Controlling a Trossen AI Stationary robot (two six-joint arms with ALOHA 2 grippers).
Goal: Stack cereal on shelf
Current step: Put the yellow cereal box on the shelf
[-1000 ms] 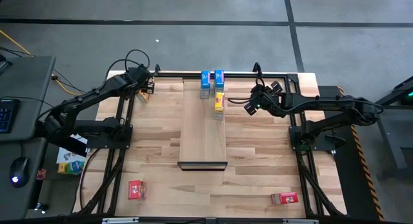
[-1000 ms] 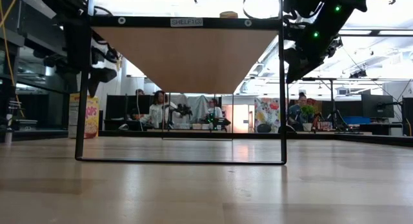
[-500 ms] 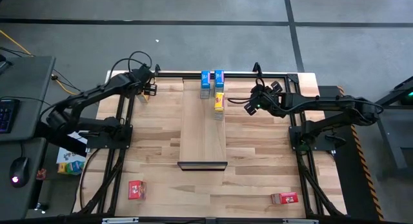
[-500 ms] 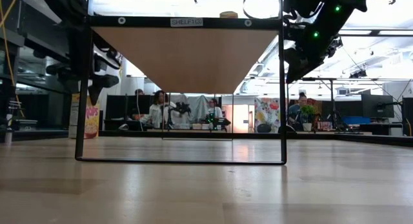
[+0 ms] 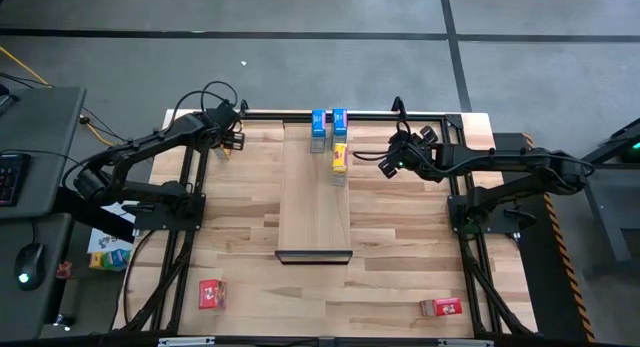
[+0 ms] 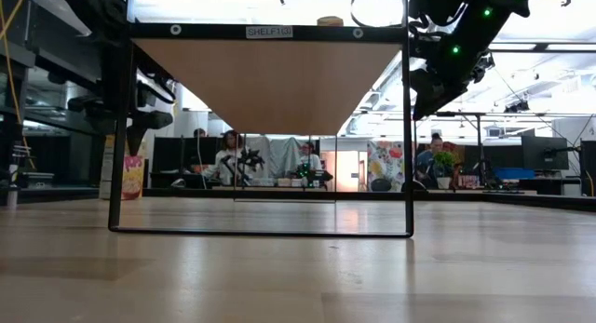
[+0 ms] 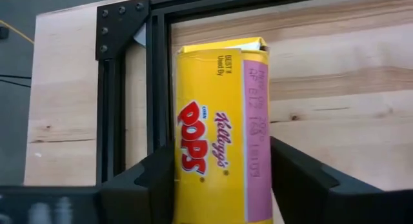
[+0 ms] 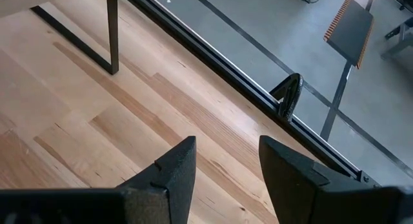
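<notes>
My left gripper [image 5: 232,140] is open at the table's far left corner. Its fingers stand on either side of a yellow Corn Pops box [image 7: 213,121], which stands on the table [image 6: 131,176]. My right gripper [image 5: 383,166] hangs open and empty, right of the shelf [image 5: 312,202]. The shelf is a pale plank raised on a black frame. Two blue boxes [image 5: 318,123] [image 5: 340,120] and one yellow box [image 5: 340,157] sit on its far end. Two red boxes [image 5: 210,293] [image 5: 441,307] lie on the table near its front edge. My left gripper [image 7: 222,162] has one finger close beside each of the yellow box's two broad sides [image 7: 257,146]; I cannot tell whether they touch it. The fingers come from above, pointing down.
Black frame bars lie on the table close to the yellow box. A black frame corner [image 7: 122,30] lies just beyond the box. People sit at desks in the room behind [image 6: 228,155].
My left gripper has gone down over the yellow box, so its fingers now cover the box's upper part in the low view. The box has stayed where it was.
</notes>
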